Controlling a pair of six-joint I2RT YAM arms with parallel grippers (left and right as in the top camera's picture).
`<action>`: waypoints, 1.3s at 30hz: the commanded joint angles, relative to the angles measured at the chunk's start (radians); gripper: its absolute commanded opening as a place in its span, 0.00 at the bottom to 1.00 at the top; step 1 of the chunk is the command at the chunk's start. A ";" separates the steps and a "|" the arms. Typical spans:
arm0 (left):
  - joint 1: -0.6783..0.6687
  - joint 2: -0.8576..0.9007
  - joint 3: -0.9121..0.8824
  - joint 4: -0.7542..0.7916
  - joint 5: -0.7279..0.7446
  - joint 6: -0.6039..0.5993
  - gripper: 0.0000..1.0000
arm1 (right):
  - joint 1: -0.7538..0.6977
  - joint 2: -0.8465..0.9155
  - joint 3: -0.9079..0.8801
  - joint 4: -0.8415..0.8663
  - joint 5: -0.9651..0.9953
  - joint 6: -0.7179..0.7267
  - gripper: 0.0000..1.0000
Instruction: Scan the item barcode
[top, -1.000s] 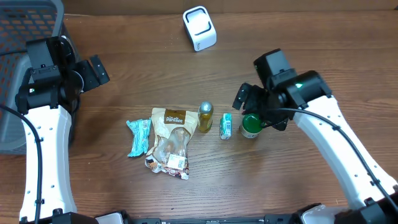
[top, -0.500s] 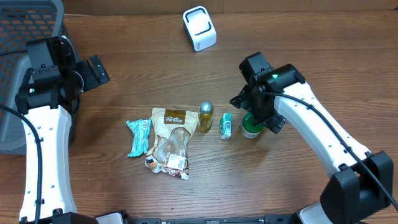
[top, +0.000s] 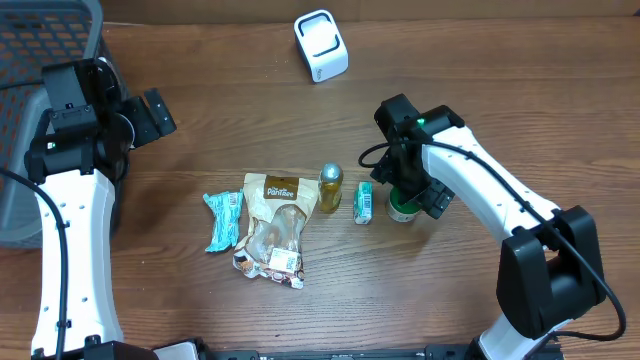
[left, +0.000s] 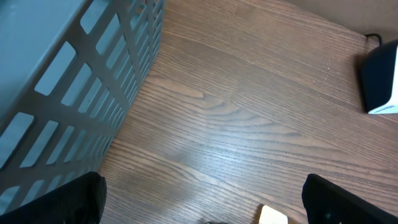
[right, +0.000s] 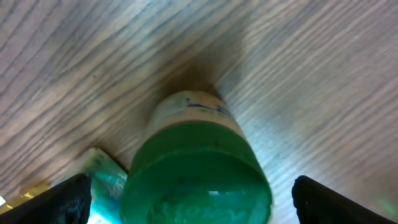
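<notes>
Legible only as "Pantree", in white on the brown top of the snack pouch (top: 273, 225) just left of the gold bottle (top: 330, 187); raised lettering on the green lid (right: 196, 180), right of that bottle, too blurred.

The bench (top: 250, 120) is matt, grained brown wood, the green lid (right: 196, 180) smooth glossy plastic, the basket (left: 74, 68) matt grey plastic, the scanner (top: 321, 45) shiny white plastic.
</notes>
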 joint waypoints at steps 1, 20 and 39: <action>-0.002 -0.006 0.023 0.000 0.001 0.019 1.00 | -0.003 0.004 -0.038 0.029 0.018 0.011 1.00; -0.002 -0.006 0.023 0.000 0.001 0.019 1.00 | -0.018 0.004 -0.077 0.091 0.018 -0.004 0.64; -0.002 -0.006 0.023 0.000 0.001 0.019 1.00 | -0.100 0.004 -0.076 0.159 -0.056 -0.229 0.53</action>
